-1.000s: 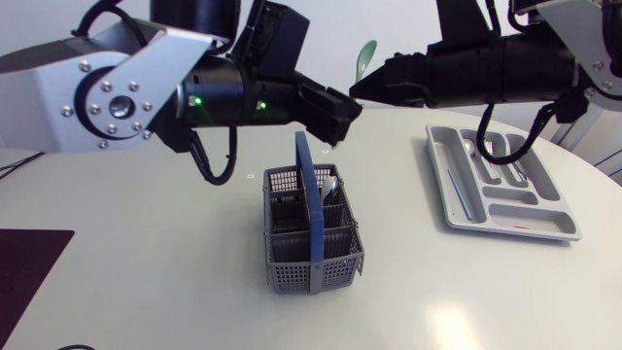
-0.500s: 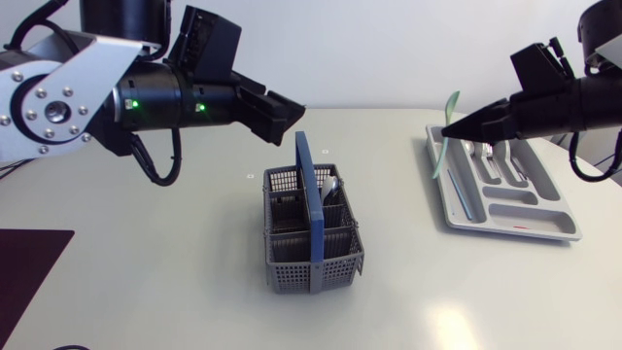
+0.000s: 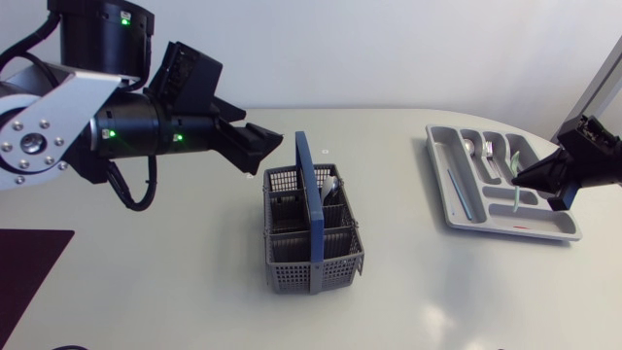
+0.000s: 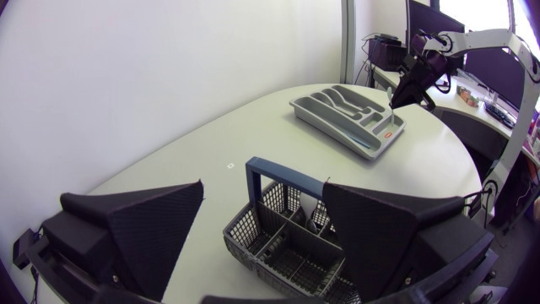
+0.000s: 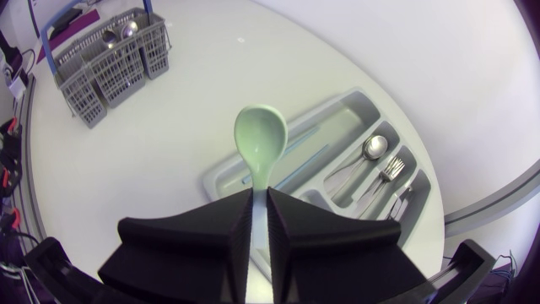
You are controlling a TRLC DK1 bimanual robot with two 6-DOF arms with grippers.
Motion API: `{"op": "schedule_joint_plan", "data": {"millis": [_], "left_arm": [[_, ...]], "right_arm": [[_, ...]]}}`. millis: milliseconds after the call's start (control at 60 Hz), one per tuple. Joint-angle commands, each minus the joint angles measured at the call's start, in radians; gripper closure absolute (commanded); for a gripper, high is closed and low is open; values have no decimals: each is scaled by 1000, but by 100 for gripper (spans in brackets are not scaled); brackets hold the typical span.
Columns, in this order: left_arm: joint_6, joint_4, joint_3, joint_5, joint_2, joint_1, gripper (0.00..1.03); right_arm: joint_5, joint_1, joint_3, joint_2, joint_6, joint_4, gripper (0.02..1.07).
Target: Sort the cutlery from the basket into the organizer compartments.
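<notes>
The grey basket (image 3: 311,233) with a blue handle stands mid-table and holds some metal cutlery (image 3: 331,187). My left gripper (image 3: 257,146) hovers up and to the left of it, open and holding nothing; in the left wrist view the basket (image 4: 283,245) lies ahead of and below its two fingers (image 4: 156,228). The grey organizer (image 3: 457,199) lies at the right. My right gripper (image 3: 530,178) hangs over it, shut on a pale green spoon (image 5: 260,139) whose bowl points out past the fingertips above the organizer (image 5: 224,179). The green spoon (image 3: 512,198) sits low over the compartments.
A spoon (image 5: 371,149) and a fork (image 5: 386,173) lie in the organizer's far compartments, and a long thin piece (image 3: 463,190) in the long one. A dark mat (image 3: 24,262) lies at the table's left edge. The basket (image 5: 105,55) is far from my right gripper (image 5: 260,211).
My right arm has swung from above the basket over to the organizer, lowering the green spoon. My left arm has drawn back to the left and its jaws have widened.
</notes>
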State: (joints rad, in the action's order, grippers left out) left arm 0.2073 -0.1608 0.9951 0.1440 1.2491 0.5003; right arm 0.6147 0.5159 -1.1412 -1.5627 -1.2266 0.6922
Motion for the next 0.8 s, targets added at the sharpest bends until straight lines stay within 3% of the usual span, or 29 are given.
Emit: {"op": "schedule_joint_plan", "data": {"millis": [0, 183, 350, 783], "left_arm": [[21, -6, -41, -3, -23, 1, 6], [29, -8, -67, -7, -43, 15, 6], [30, -11, -93, -11, -66, 18, 6], [55, -45, -124, -29, -100, 38, 6]], "right_arm": [[-20, 27, 49, -34, -111, -56, 100], [-63, 85, 64, -106, -209, -157, 100], [-116, 128, 29, -181, -324, -175, 100], [-279, 122, 35, -260, -424, -264, 100]]}}
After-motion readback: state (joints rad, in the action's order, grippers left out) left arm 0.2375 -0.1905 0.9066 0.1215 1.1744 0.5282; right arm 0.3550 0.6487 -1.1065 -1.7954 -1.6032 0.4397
